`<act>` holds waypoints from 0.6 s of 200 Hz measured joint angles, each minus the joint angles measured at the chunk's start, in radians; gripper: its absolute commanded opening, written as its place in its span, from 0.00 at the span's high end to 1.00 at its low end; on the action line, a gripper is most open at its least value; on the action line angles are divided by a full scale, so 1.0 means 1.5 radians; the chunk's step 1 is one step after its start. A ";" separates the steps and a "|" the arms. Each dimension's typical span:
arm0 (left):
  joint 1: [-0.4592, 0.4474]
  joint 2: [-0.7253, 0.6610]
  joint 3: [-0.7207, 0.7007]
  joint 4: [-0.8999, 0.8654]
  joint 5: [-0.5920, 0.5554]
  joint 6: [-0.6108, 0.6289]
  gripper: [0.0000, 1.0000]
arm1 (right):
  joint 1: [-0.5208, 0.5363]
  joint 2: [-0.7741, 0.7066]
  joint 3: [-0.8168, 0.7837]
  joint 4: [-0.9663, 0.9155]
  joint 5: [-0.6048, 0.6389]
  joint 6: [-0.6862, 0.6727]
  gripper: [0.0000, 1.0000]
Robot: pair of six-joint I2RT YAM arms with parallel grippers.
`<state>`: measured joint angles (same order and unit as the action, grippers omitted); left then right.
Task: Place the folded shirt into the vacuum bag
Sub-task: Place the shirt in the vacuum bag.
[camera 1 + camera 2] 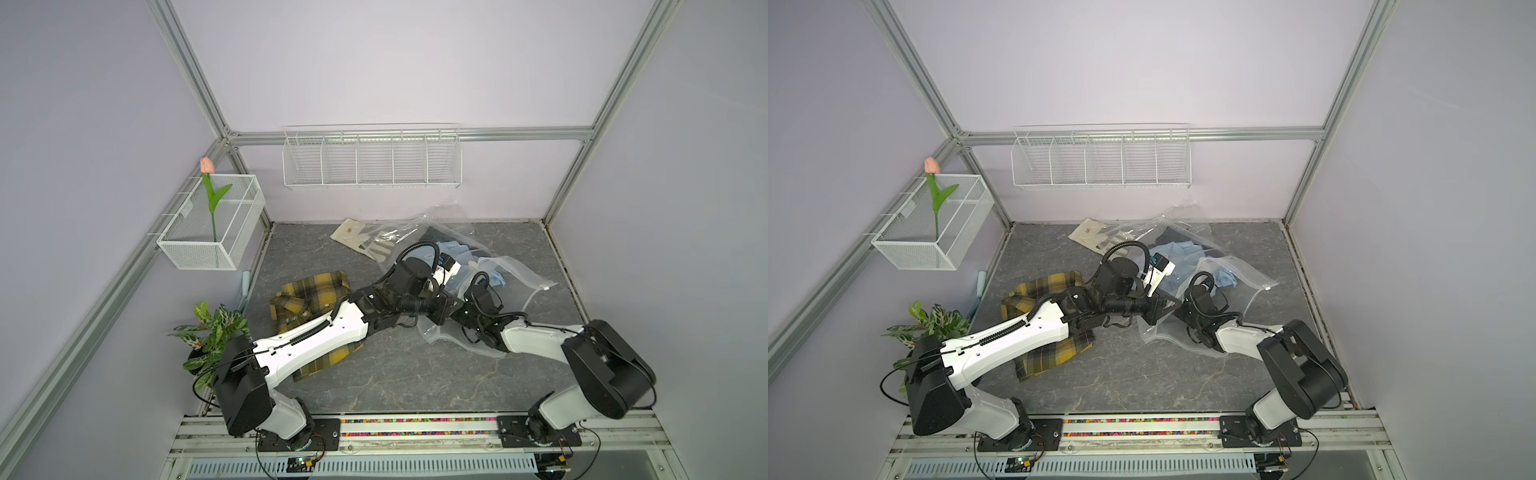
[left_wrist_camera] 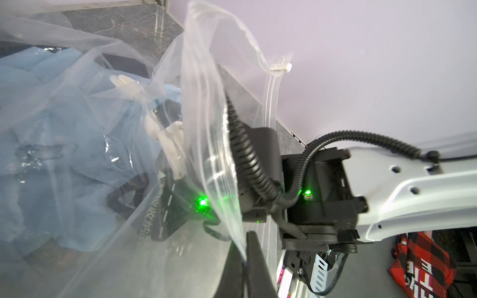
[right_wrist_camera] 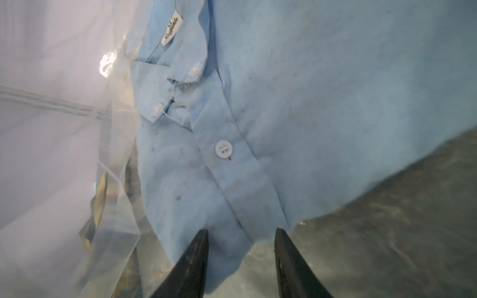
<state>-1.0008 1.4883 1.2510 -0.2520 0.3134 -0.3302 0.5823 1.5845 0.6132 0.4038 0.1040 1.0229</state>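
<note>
The grey marbled table (image 1: 395, 374) carries a plaid shirt (image 1: 307, 295) lying rumpled on its left side, a clear bag (image 1: 515, 274) spread over the back right part, and a flat beige packet (image 1: 349, 232) near the back edge, just beside the bag.
</note>
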 measured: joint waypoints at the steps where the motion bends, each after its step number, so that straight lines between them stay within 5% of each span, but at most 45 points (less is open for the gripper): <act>1: 0.000 -0.001 0.000 0.000 -0.001 0.000 1.00 | 0.001 0.003 0.002 0.002 0.000 0.001 0.61; 31: 0.002 -0.014 -0.013 -0.001 -0.030 0.000 1.00 | 0.009 0.115 0.075 0.076 -0.023 0.035 0.64; 57: 0.003 -0.028 -0.019 -0.011 -0.058 -0.005 1.00 | 0.015 0.112 0.069 0.108 -0.037 0.056 0.55; 120: 0.017 -0.028 -0.026 -0.014 -0.146 -0.020 1.00 | 0.016 -0.213 -0.050 -0.075 -0.064 -0.005 0.45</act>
<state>-0.9752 1.4467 1.2118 -0.2737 0.0948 -0.3599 0.6067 1.2652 0.5381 0.2916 0.0074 1.0149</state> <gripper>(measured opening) 0.042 0.547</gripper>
